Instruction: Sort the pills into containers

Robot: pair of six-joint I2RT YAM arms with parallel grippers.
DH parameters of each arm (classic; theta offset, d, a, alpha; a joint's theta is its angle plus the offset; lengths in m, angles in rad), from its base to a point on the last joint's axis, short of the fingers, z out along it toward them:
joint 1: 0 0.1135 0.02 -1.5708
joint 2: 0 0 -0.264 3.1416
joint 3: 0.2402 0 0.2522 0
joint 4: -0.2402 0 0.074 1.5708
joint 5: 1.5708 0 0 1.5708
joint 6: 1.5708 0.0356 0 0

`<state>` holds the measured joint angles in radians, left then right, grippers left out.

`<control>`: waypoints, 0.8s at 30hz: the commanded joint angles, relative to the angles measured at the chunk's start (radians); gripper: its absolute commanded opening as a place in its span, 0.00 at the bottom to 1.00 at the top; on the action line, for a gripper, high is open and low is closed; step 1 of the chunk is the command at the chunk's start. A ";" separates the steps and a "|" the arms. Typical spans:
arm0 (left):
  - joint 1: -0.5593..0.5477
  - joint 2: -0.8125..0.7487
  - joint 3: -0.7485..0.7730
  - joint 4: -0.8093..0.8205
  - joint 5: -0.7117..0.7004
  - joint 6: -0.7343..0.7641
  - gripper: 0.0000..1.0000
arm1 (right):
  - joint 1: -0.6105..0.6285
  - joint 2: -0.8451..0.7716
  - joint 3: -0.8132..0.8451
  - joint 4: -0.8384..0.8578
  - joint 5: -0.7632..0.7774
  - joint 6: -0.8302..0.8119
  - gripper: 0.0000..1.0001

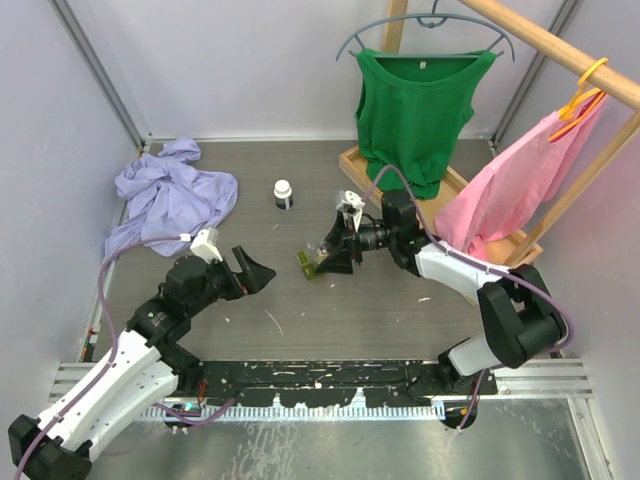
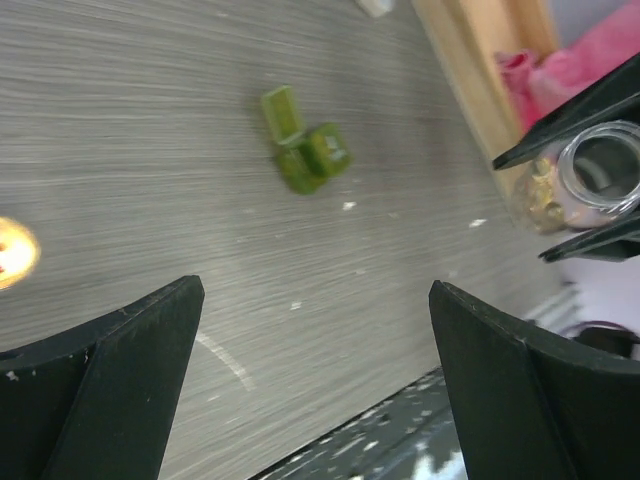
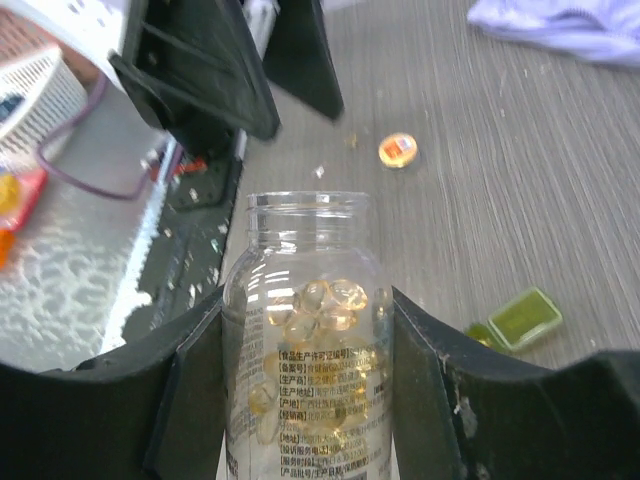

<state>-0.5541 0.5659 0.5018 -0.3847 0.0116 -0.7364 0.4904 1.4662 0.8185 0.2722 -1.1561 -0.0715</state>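
Note:
A clear open-mouthed bottle [image 3: 305,400] with yellow gel pills [image 3: 322,305] inside is clamped between my right gripper's [image 3: 305,320] jaws. It lies tilted, its mouth toward the near left. Just beside the bottle [image 1: 318,250] an olive-green container [image 1: 305,262] rests on the table with its lid open. That container [image 2: 305,152] also shows in the left wrist view, and at the right edge of the right wrist view [image 3: 520,320]. My right gripper [image 1: 330,255] hovers right of it. My left gripper [image 1: 255,270] stands wide open and holds nothing [image 2: 315,300], to the left of the green container.
A small white bottle with a dark band [image 1: 283,194] stands farther back. An orange round cap [image 3: 398,150] lies on the table. A crumpled lilac cloth [image 1: 165,195] fills the back left. A green top [image 1: 415,110] and pink top [image 1: 510,190] hang on a wooden rack [image 1: 540,40] at the right.

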 commanded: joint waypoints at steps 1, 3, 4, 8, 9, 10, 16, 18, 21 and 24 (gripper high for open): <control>0.005 0.029 -0.072 0.477 0.179 -0.241 0.98 | -0.019 -0.066 -0.071 0.573 -0.086 0.386 0.02; 0.005 0.041 -0.070 0.495 0.167 -0.243 0.98 | -0.028 -0.080 -0.079 0.596 -0.085 0.408 0.02; 0.005 0.045 -0.061 0.466 0.139 -0.228 0.98 | -0.033 -0.087 -0.079 0.596 -0.086 0.410 0.02; 0.005 0.128 -0.030 0.386 0.068 -0.181 0.95 | -0.040 -0.102 -0.089 0.613 -0.087 0.430 0.02; 0.005 0.162 -0.027 0.398 0.077 -0.175 0.93 | -0.039 -0.104 -0.091 0.625 -0.086 0.439 0.02; 0.005 0.198 -0.026 0.420 0.091 -0.170 0.90 | -0.041 -0.105 -0.096 0.635 -0.085 0.447 0.02; 0.011 0.350 -0.014 0.563 0.177 -0.171 0.78 | -0.042 -0.097 -0.105 0.649 -0.095 0.457 0.02; 0.012 0.353 -0.013 0.607 0.192 -0.176 0.77 | -0.042 -0.089 -0.110 0.663 -0.096 0.465 0.02; 0.027 0.319 0.066 0.400 0.132 -0.096 0.76 | -0.042 -0.080 -0.112 0.665 -0.096 0.467 0.02; 0.028 0.296 0.170 0.026 -0.064 0.000 0.76 | -0.041 -0.074 -0.116 0.664 -0.093 0.462 0.02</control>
<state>-0.5373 0.9127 0.5228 -0.0311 0.1364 -0.8616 0.4500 1.3926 0.7010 0.8650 -1.2411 0.3809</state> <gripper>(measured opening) 0.763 0.589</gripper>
